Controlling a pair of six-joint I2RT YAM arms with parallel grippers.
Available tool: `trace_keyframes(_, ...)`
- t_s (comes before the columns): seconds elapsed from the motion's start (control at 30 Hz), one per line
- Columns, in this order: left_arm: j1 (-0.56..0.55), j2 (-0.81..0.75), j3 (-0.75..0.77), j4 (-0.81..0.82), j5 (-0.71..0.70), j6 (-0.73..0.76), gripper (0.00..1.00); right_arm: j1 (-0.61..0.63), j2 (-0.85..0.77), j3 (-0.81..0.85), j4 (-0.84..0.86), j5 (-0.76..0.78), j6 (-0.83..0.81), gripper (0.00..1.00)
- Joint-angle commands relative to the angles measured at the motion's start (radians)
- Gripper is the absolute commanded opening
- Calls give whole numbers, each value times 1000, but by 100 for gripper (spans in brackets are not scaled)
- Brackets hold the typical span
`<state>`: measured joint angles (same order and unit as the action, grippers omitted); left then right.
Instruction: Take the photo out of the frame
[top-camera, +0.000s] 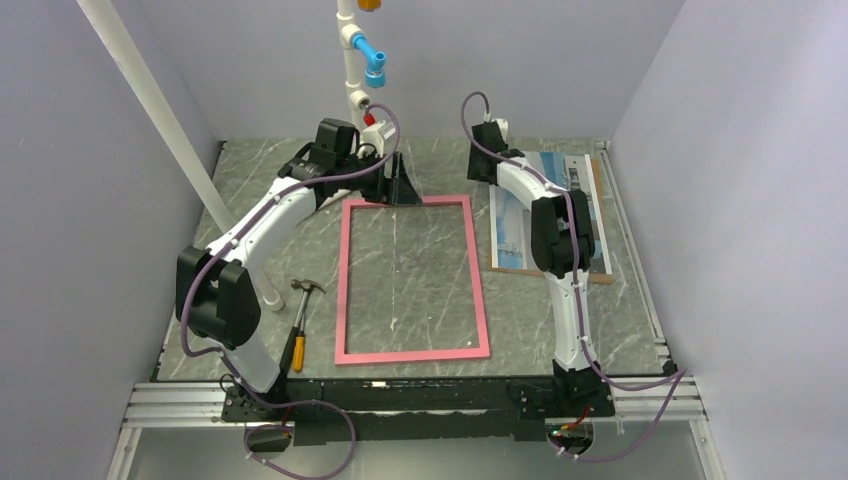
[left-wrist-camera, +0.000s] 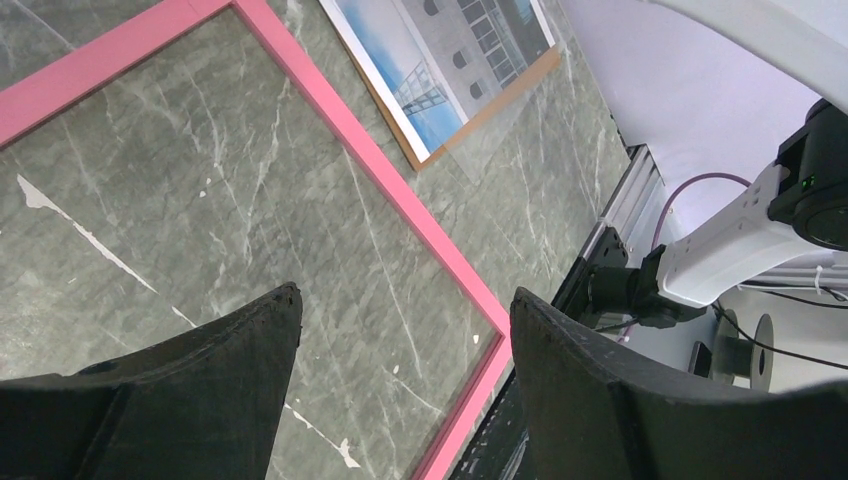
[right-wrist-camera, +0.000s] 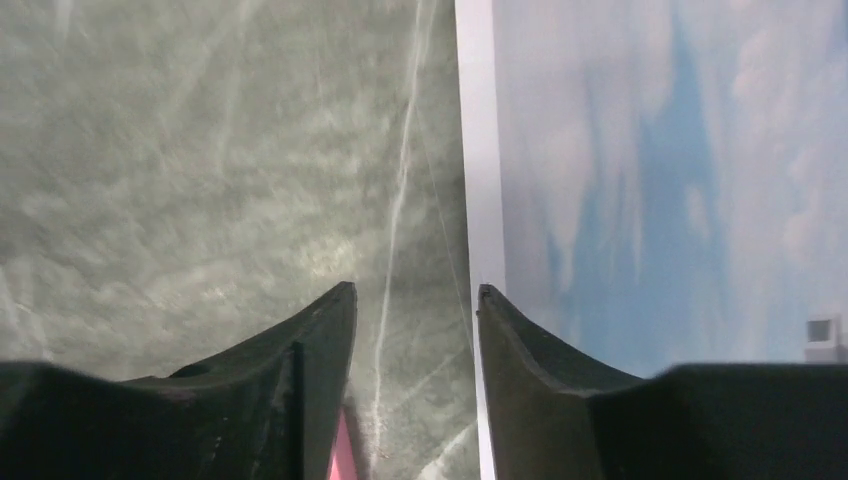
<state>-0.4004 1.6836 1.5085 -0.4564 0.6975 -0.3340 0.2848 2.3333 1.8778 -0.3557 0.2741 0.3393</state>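
The pink frame (top-camera: 410, 280) lies flat mid-table with only marble showing through it; it also shows in the left wrist view (left-wrist-camera: 400, 190). The photo (top-camera: 515, 215), a building against blue sky with a white border, lies to the frame's right on the brown backing board (top-camera: 600, 230), partly under my right arm. It also shows in the left wrist view (left-wrist-camera: 450, 50). My left gripper (top-camera: 400, 185) is open and empty over the frame's far edge (left-wrist-camera: 405, 310). My right gripper (top-camera: 485, 160) is open and low at the photo's left border (right-wrist-camera: 478, 150), one finger over it, holding nothing (right-wrist-camera: 415, 290).
A hammer (top-camera: 300, 320) with a yellow handle lies left of the frame. A slanted white pipe (top-camera: 150, 110) stands at the left and a pipe with a blue valve (top-camera: 365, 50) at the back. Metal rails (top-camera: 640, 260) edge the table; walls close in on three sides.
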Motion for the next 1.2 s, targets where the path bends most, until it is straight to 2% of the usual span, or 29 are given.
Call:
trace_keyframes(0.0, 5, -27, -9, 31, 7, 20, 79, -12, -53, 159, -13, 95, -118, 59)
trace_keyframes(0.07, 5, -30, -16, 38, -1, 19, 79, -13, 11, 262, -72, 136, -158, 69)
trace_keyframes(0.13, 5, -27, -22, 45, -16, 20, 79, -11, 72, 352, -118, 178, -189, 75)
trace_keyframes(0.23, 5, -22, -39, 76, -27, 12, 79, -14, 108, 384, -99, 223, -226, 81)
trace_keyframes(0.37, 1, -27, -96, 172, -49, -49, 77, -14, 148, 414, -28, 278, -306, 83)
trace_keyframes(0.5, -53, -23, -160, 325, -105, -143, 77, -17, 138, 459, -158, 272, -258, 82)
trace_keyframes(0.67, -166, 66, -202, 523, -104, -308, 76, -29, -89, 210, -326, 95, -87, 82)
trace_keyframes(0.8, -261, 149, -218, 638, -144, -434, 75, -51, -382, -179, -291, 41, 12, 82)
trace_keyframes(0.87, -302, 198, -209, 677, -166, -487, 75, -105, -501, -380, -273, -19, 68, 81)
trace_keyframes(1.0, -383, 286, -167, 697, -251, -518, 75, -271, -700, -682, -127, -199, 181, 76)
trace_keyframes(1.1, -432, 352, -95, 627, -329, -477, 75, -335, -782, -799, -53, -179, 198, 74)
trace_keyframes(1.17, -458, 387, -51, 590, -372, -460, 75, -348, -811, -848, -10, -150, 202, 68)
